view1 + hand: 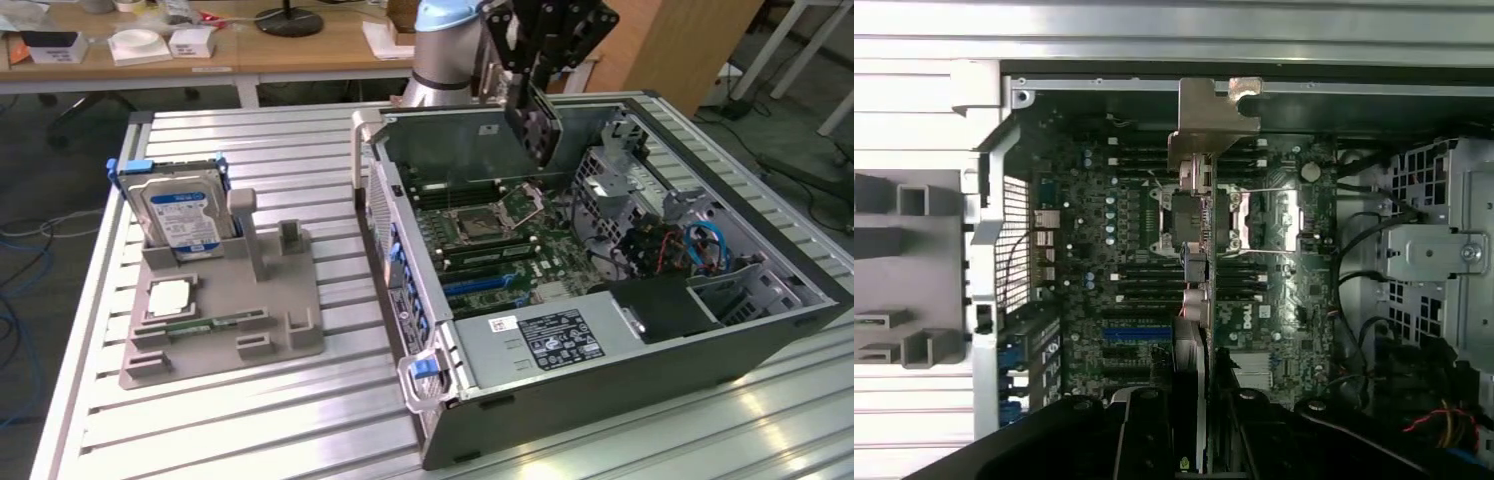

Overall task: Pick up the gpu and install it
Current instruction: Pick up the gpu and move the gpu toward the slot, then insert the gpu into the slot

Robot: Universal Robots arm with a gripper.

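Note:
My gripper point(534, 72) hangs over the far side of the open computer case point(561, 390) and is shut on the gpu point(539, 128). The card hangs upright below the fingers, above the motherboard point(497, 238) and clear of it. In the wrist view the gpu point(1198, 290) shows edge-on between my black fingers point(1142, 432), and its metal end bracket point(1210, 122) is at the far end. Beneath it lie the motherboard point(1104, 230) and the CPU socket point(1239, 220). The gripper point(1199, 405) holds the card's near end.
A grey holder point(220, 345) stands at the exterior view's left on the slatted metal table point(267, 440). It carries a blue-labelled hard drive point(182, 215), a processor point(167, 298) and a memory stick point(214, 325). Blue slots point(1136, 335) and cable bundles point(667, 245) lie inside the case.

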